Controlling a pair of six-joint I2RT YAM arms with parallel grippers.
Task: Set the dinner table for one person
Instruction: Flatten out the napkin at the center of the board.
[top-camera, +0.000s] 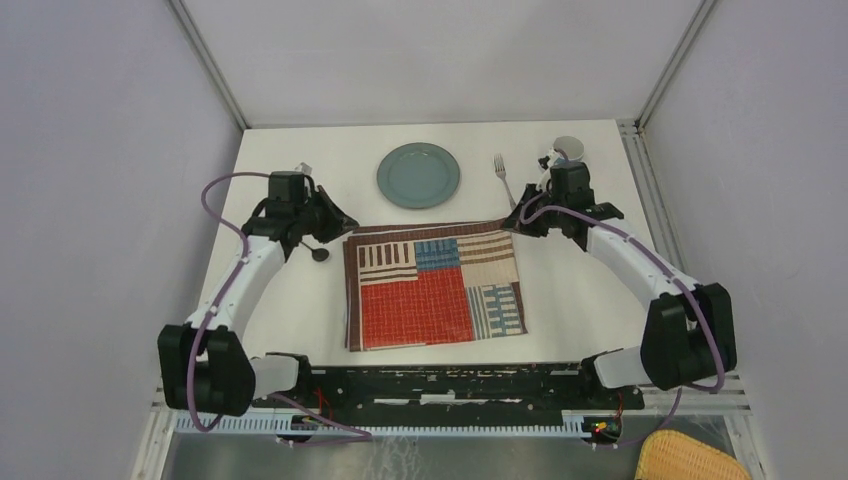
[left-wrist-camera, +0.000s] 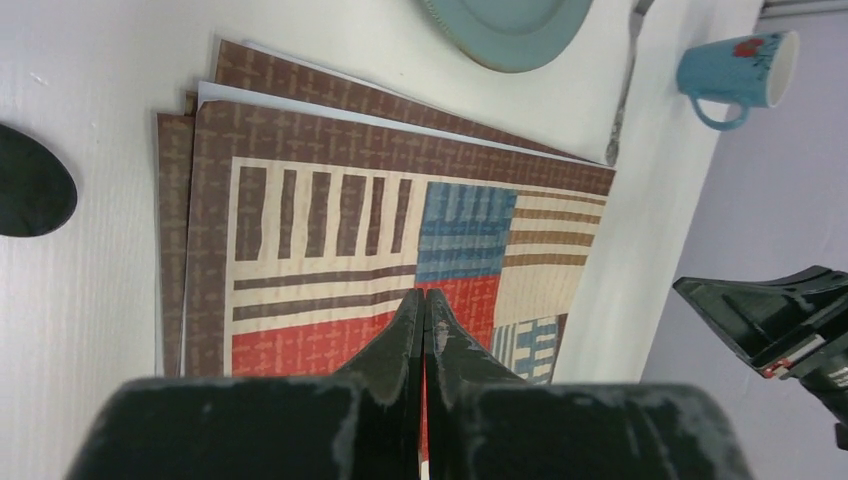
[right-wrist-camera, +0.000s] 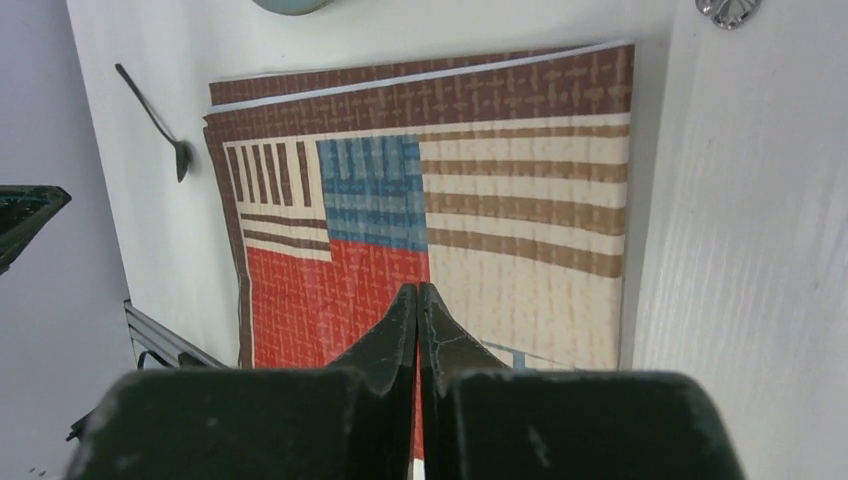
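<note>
White surface (top-camera: 300, 170), spread flat under everything and edged by metal rails. Folded striped placemat (top-camera: 435, 290) at its centre, long axis left to right with a slight tilt, stacked layers fanned out along the far edge. Beyond that edge: teal plate (top-camera: 419, 176) close to the cloth, then fork (top-camera: 503, 178) to its right, then blue mug (left-wrist-camera: 738, 68) near the far right corner. Dark spoon (top-camera: 320, 254) just off the placemat's left side.

Left claw (top-camera: 345, 222): pressed closed, nothing visible between the fingers, poised at the far-left corner of the placemat. Right claw (top-camera: 513, 220): likewise closed and apparently empty, poised at the far-right corner. Touching the cloth or just above it: neither, both held well clear of it.

Governing relation: far edge of the placemat below and between the two claws, bulk of the cloth toward the arm bases from both. Each corner nearer its own arm. Probably a two-arm spreading or squaring of the cloth next, with plate and fork nearer the right arm's reach afterward.
</note>
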